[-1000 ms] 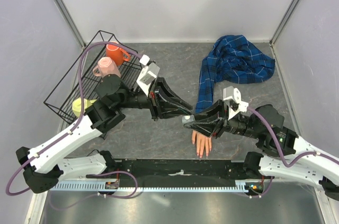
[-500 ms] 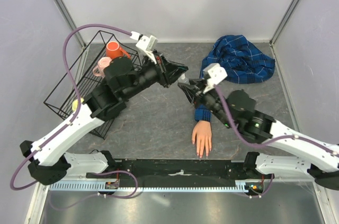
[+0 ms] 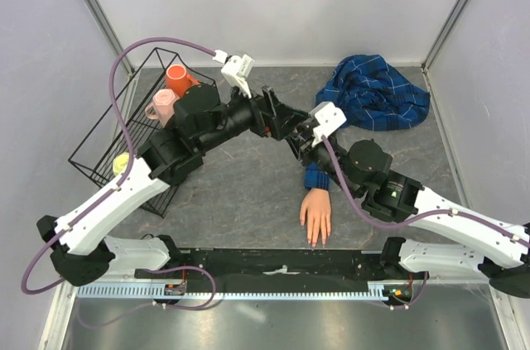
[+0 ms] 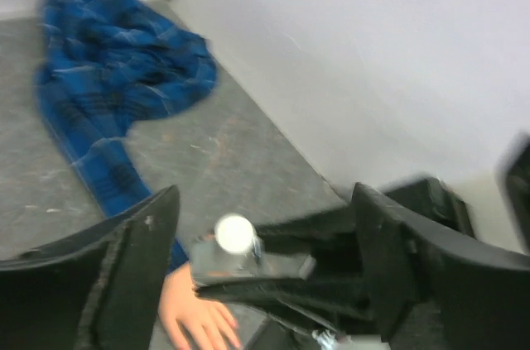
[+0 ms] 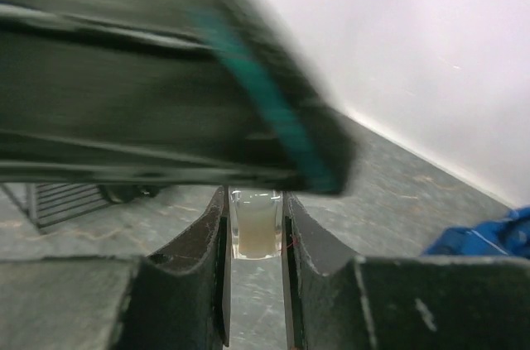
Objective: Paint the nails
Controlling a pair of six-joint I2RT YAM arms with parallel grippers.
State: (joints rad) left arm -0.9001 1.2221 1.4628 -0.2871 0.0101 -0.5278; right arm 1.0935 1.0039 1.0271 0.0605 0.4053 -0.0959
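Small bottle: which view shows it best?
Right wrist view: the bottle sits centred, clamped between the fingers of the right gripper. Left wrist shows its white cap, blurred. In the top view I cannot make it out.

Mannequin hand (image 3: pixel 315 216) front centre; cloth (image 3: pixel 377 93) behind it, right; wire rack (image 3: pixel 99 151) left, mugs (image 3: pixel 177 79) inside.
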